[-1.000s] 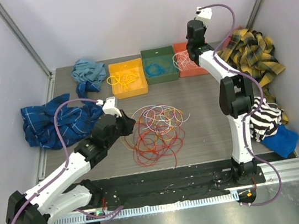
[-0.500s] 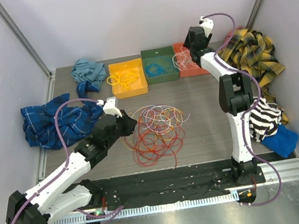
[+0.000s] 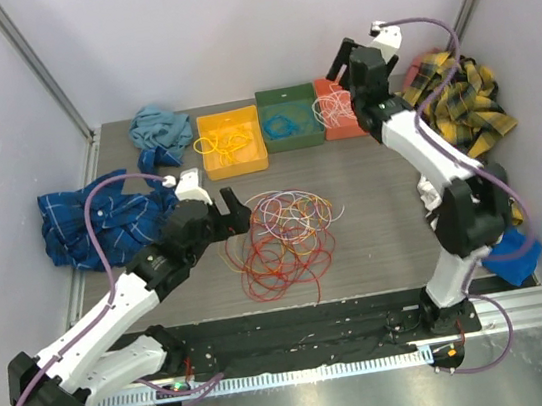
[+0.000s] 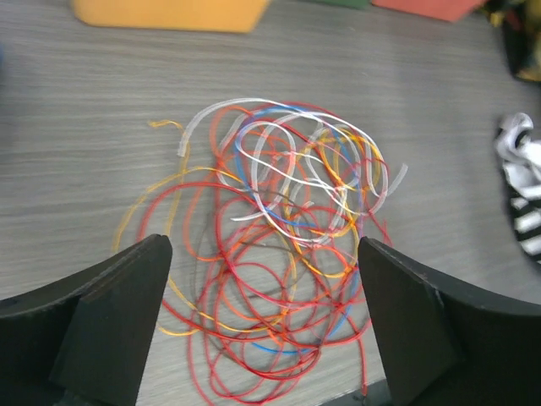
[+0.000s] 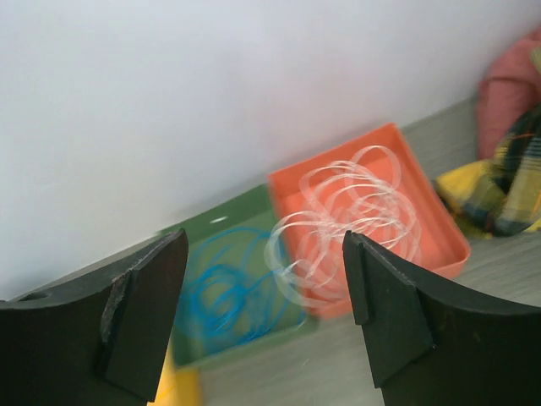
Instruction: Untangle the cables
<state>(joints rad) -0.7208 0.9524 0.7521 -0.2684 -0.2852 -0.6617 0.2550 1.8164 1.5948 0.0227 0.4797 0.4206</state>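
- Since half a second ago, the right arm has swung its elbow out toward the right edge. The right gripper (image 3: 343,51) has risen from the red-orange bin (image 3: 342,133). The left gripper (image 3: 233,214) has edged toward the far edge. The tangle of cables (image 3: 284,239) has not shifted.
- Left edge: dark blue plaid cloth (image 3: 77,225), bunched. Far-left corner: pale blue cloth (image 3: 160,130), crumpled.
- Left gripper: hangs at the left fringe of the tangle, fingers spread wide, nothing between them. Its wrist view looks down on the loops. It does not touch the bench (image 3: 371,199).
- Tangle of cables: middle of the bench, lying flat.
  - Red and orange loops make up the near side.
  - White and pale purple loops lie over them toward the far-right side.
  - Yellow strands run along the left, with a little blue threaded through.
  - All of it is interlaced.
- Far edge: three bins in a row, side by side.
  - Yellow bin (image 3: 238,167) holds yellow cables (image 3: 225,141).
  - Green bin (image 3: 293,142) holds a blue cable (image 3: 287,120).
  - The red-orange bin holds white cables (image 3: 331,106), a few loops lapping over its left rim.
- Right gripper: in the air above the red-orange bin, released, fingers apart and empty.
- Right edge: yellow-and-black plaid cloth (image 3: 459,101) heaped in the far-right corner. A black-and-white striped cloth (image 4: 522,186) is mostly hidden behind the right arm in the top view. A bright blue cloth (image 3: 517,254) lies nearer the arm's base.
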